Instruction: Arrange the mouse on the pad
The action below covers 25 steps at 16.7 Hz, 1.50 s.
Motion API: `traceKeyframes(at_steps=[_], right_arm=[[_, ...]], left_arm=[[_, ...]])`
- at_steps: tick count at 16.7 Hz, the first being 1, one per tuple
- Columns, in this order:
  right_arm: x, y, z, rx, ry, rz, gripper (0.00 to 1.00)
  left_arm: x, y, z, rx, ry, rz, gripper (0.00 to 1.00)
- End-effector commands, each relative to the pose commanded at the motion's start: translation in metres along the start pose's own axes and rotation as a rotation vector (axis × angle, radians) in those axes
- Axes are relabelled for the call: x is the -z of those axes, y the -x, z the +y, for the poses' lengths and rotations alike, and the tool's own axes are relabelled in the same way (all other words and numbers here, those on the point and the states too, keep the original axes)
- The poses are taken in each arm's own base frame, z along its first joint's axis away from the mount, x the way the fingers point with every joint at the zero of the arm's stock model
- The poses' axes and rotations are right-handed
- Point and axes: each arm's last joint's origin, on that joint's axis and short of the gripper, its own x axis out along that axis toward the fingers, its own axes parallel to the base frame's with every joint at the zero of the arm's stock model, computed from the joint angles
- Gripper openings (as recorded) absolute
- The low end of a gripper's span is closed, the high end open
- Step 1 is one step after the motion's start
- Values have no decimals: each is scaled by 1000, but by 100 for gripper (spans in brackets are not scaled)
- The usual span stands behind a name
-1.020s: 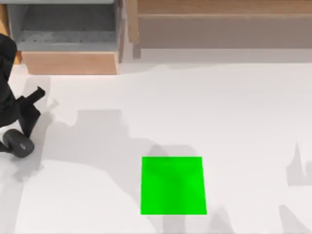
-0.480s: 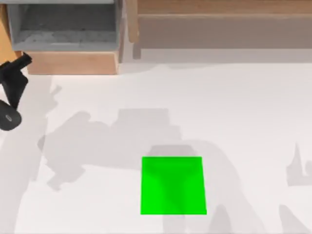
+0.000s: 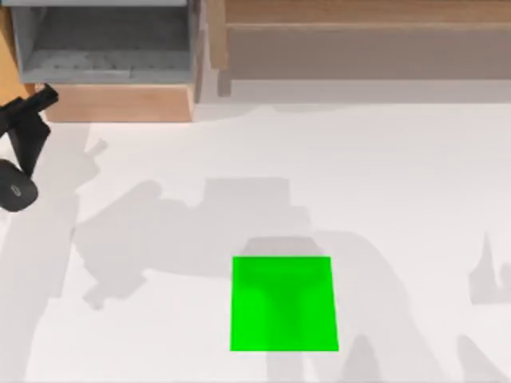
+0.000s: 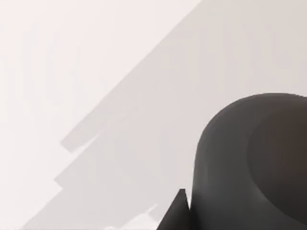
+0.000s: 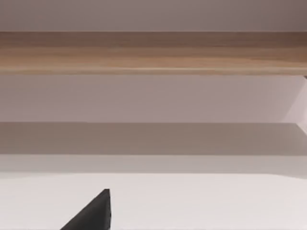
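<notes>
Mouse (image 3: 16, 191) sits gripped in the left claw (image 3: 17, 171), well apart from the pad (image 3: 283, 303); its edge (image 4: 249, 163) looms cropped at the wrist.

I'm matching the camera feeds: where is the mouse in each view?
Top view: the mouse sits at the far left edge, well left of the pad.
Left wrist view: it is the big dark rounded shape close to the camera.
Right wrist view: faces the wooden shelf.
Shared landmark: the white table.
</notes>
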Motion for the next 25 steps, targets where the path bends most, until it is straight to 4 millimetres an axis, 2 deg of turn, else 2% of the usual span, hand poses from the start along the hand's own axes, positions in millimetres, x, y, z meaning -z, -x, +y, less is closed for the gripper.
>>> traceKeyframes(at_steps=[3,6,11,17,20,23,24,25], right_arm=[[0,0,0,0,0,0,100],[0,0,0,0,0,0,100],[0,0,0,0,0,0,100],[0,0,0,0,0,0,100],[0,0,0,0,0,0,100],[0,0,0,0,0,0,100],[0,0,0,0,0,0,100],[0,0,0,0,0,0,100]], left_arm=[[13,7,-12,9,-198,6,0],[33,15,-30,17,-519,18,0],[79,18,-63,24,-1280,73,0],[145,4,-96,73,-2286,208,0],[178,-7,-109,121,-2708,272,0],[207,-17,-119,165,-3058,301,0],[216,-19,-122,-171,3084,-292,0],[224,-22,-125,-167,2988,-267,0]])
